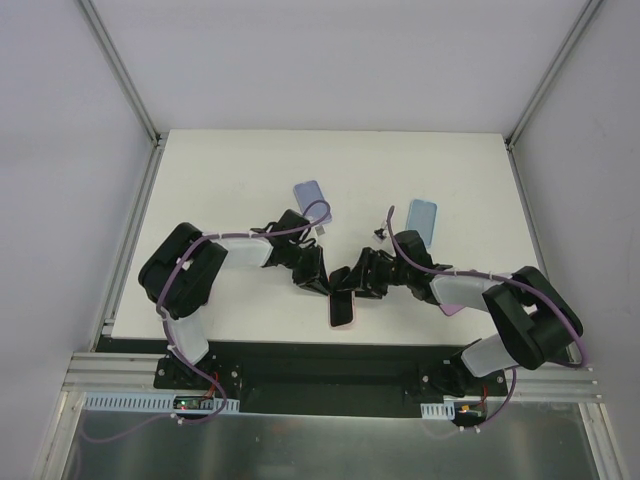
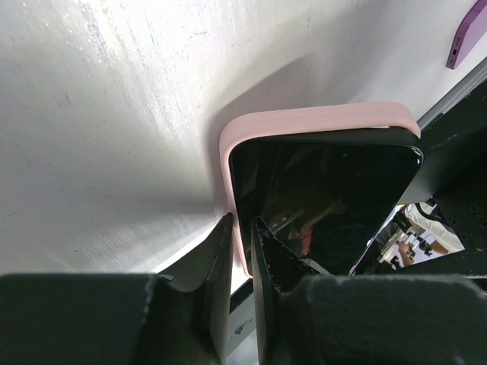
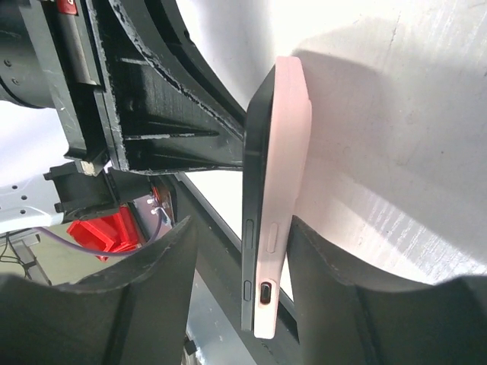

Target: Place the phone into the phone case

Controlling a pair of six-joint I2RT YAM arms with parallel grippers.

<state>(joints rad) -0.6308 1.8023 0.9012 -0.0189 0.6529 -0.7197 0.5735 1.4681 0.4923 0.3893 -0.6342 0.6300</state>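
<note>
The black phone (image 1: 343,306) lies against the pink phone case (image 1: 333,318), held face up near the table's front edge between both arms. In the left wrist view my left gripper (image 2: 245,243) is shut on the case's rim (image 2: 319,120), one finger on the phone's dark screen (image 2: 327,198). In the right wrist view my right gripper (image 3: 240,258) is open and straddles the pair. Its right finger (image 3: 335,281) rests against the case's back (image 3: 289,152); the other finger stands apart from the phone's side (image 3: 255,175), which sits proud of the case rim.
A lavender case (image 1: 312,197) and a blue one (image 1: 423,222) lie flat further back on the white table (image 1: 220,180). A small black item (image 1: 380,233) sits between them. A purple piece (image 1: 455,308) shows under the right arm, also in the left wrist view (image 2: 466,42).
</note>
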